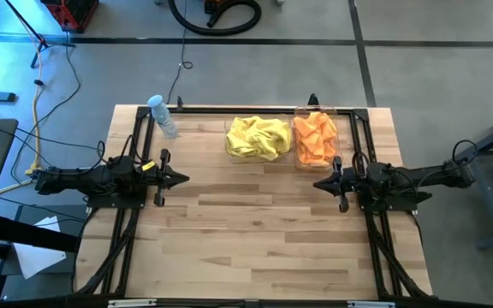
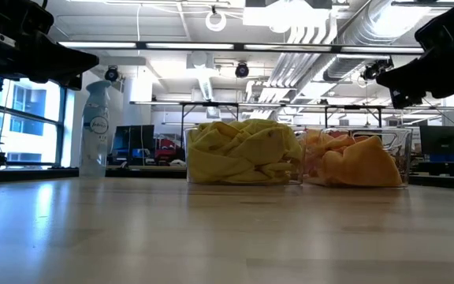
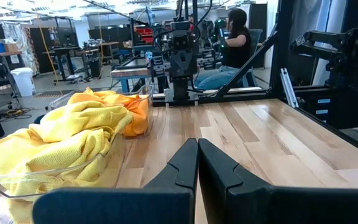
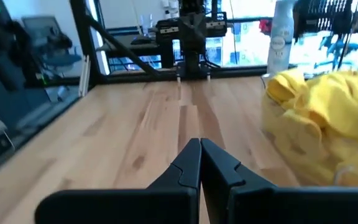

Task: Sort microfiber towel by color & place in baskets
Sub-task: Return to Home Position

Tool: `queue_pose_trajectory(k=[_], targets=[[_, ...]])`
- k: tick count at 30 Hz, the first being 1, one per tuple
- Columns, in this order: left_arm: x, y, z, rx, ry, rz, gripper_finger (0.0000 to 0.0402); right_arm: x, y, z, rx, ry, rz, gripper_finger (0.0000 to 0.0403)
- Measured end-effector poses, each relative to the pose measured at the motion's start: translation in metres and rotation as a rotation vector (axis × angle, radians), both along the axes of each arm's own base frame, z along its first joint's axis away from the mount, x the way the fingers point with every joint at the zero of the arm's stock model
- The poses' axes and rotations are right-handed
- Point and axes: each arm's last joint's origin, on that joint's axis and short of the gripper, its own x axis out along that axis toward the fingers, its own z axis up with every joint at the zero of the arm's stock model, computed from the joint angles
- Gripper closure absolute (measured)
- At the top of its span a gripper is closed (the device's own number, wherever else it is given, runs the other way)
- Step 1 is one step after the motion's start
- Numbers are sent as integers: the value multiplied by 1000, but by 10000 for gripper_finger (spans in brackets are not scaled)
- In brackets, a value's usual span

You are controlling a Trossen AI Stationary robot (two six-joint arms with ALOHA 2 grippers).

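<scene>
Across the upper middle of the high view, two see-through baskets stand side by side along the top edge of my wooden table. The left basket is heaped with rumpled yellow microfiber towels, which bulge over its rim. The right basket, just beside it, holds the orange microfiber towels.

My left gripper hangs at left-centre of the frame, over the table's left side. Its fingers are pressed together on nothing and point toward the middle. My right gripper faces it from right-centre, just below the orange load in the frame, with fingers likewise together and holding nothing. The two tips are well apart, and the low view shows both arms raised off the tabletop.

A clear spray bottle stands upright at the table's upper-left corner, near the left basket but not touching it. Beyond the table, in the left wrist view, a person sits among workshop benches.
</scene>
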Motion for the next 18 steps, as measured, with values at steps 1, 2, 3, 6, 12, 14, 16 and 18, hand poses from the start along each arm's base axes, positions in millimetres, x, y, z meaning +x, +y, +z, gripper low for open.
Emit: queue_pose_trajectory(k=[1,2,3,6,12,14,16,18], targets=[[0,0,0,0,0,0,402,0,0,0,-32,-1,3,403],[0,0,0,0,0,0,401,0,0,0,-62,-2,5,403],[0,0,0,0,1,0,402,0,0,0,-94,-3,7,403],[0,0,0,0,1,0,401,0,0,0,-149,-5,12,403],[0,0,0,0,0,0,401,0,0,0,-68,-1,5,403],[0,0,0,0,0,0,402,0,0,0,-46,0,3,403],[0,0,0,0,0,0,402,0,0,0,-32,1,2,403],[0,0,0,0,1,0,401,0,0,0,-38,1,3,403]])
